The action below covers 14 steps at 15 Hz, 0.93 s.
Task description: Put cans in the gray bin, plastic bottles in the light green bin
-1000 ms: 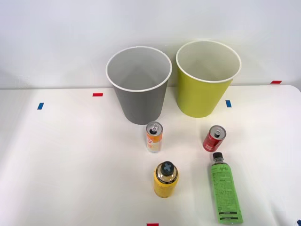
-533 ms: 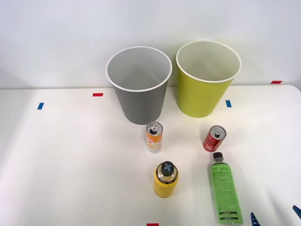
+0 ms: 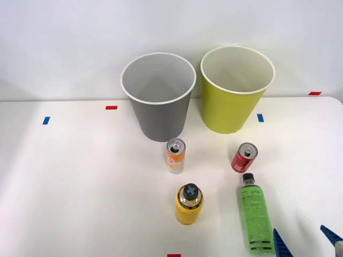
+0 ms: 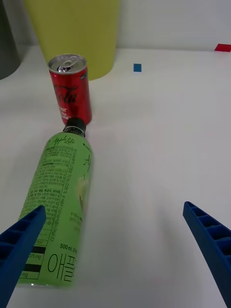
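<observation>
Surface: white table (image 3: pixel 80 187) against a pale wall; small blue and red tape marks along its far side and edges.
Gray bin (image 3: pixel 158 99): upright at 12 o'clock on the table, white rim, mouth open upward.
Light green bin (image 3: pixel 235 91): upright just beside the gray bin, at 1 o'clock; the two rims are close, and I cannot tell whether they touch.
Orange-and-white can (image 3: pixel 175 155): standing upright near table centre, just in front of the gray bin.
Red can (image 3: pixel 244 157): standing at 3 o'clock from the orange-and-white can, in front of the light green bin; pull-tab top up.
Plastic bottle (image 3: pixel 256 217): lying flat at 5 o'clock, green label up, black cap pointing to the red can; in the wrist view the cap sits right at the can's base.
Yellow bottle (image 3: pixel 188 204): upright at 6 o'clock from the orange-and-white can, dark cap.
Right gripper (image 3: pixel 305 239): at the 5 o'clock corner, blue ribbed fingers (image 4: pixel 208 240) spread wide, grasping nothing; one finger overlaps the plastic bottle's base end.
</observation>
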{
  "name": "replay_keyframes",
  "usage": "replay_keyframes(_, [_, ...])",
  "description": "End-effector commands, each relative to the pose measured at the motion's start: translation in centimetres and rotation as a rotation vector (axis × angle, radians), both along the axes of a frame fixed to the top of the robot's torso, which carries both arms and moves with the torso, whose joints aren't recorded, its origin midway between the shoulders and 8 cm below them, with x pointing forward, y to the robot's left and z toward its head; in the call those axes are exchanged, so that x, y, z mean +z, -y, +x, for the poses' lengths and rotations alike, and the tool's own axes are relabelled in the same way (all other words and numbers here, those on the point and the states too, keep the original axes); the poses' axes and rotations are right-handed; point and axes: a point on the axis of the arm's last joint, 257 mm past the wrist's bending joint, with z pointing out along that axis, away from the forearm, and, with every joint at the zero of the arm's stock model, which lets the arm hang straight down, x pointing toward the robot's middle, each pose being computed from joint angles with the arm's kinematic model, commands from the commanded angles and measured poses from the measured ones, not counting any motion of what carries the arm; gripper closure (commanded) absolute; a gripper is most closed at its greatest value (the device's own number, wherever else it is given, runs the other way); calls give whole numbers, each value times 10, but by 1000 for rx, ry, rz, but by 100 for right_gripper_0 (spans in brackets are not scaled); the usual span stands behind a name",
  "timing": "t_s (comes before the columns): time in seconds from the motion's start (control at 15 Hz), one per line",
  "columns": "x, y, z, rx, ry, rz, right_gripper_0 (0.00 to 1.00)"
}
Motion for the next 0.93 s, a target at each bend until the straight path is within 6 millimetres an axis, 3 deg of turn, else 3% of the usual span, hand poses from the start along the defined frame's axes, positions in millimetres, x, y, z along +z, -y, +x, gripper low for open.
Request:
replay_keyframes(0.07, [13, -11, 9, -28, -85, 12, 0])
replay_keyframes(0.27, [2, -9, 15, -40, -156, 7, 0])
replay_keyframes(0.47, [-5, -17, 24, -61, -211, 124, 0])
replay_keyframes(0.93, [-5, -35, 41, -81, -264, 299, 0])
